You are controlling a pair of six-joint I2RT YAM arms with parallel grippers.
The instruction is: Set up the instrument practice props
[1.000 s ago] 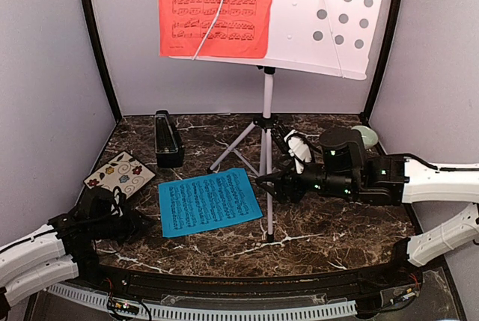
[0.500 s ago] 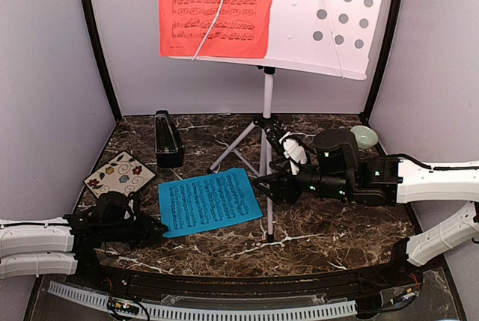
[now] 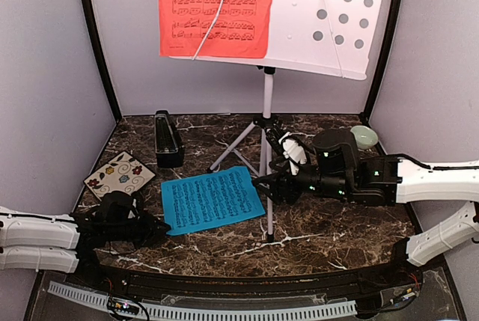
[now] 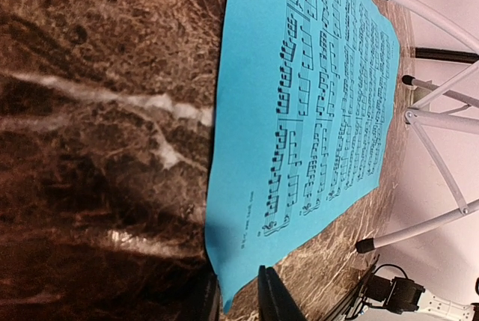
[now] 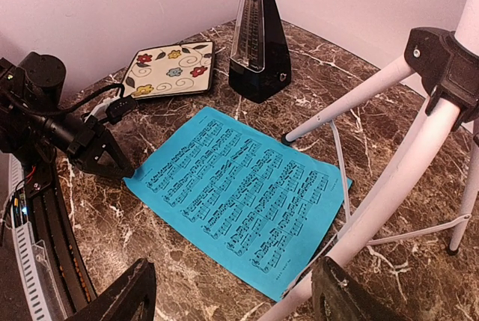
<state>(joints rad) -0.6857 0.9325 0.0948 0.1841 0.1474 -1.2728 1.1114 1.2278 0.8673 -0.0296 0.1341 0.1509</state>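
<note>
The white perforated music stand (image 3: 322, 22) stands at the back on tripod legs, with the red sheet (image 3: 213, 7) on its desk. The blue sheet (image 3: 211, 200) lies flat on the marble in front of it. My left gripper (image 3: 153, 229) is low at the sheet's near-left corner. In the left wrist view the gripper (image 4: 236, 298) has a narrow gap, one jaw on each side of that corner of the blue sheet (image 4: 314, 96). My right gripper (image 3: 266, 184) is wide open and empty (image 5: 232, 302), close beside the stand's pole (image 5: 374, 201). The black metronome (image 3: 168, 139) stands at the back left.
A square floral tile (image 3: 120, 174) lies at the left edge, near my left arm. A pale green bowl (image 3: 365, 136) sits at the back right. The tripod legs (image 4: 441, 14) spread over the marble just past the blue sheet. Walls close in on three sides.
My left gripper has moved right and reached the blue sheet's near-left corner, and the sheet has shifted slightly right. My right gripper edged left a second ago, then held still.
</note>
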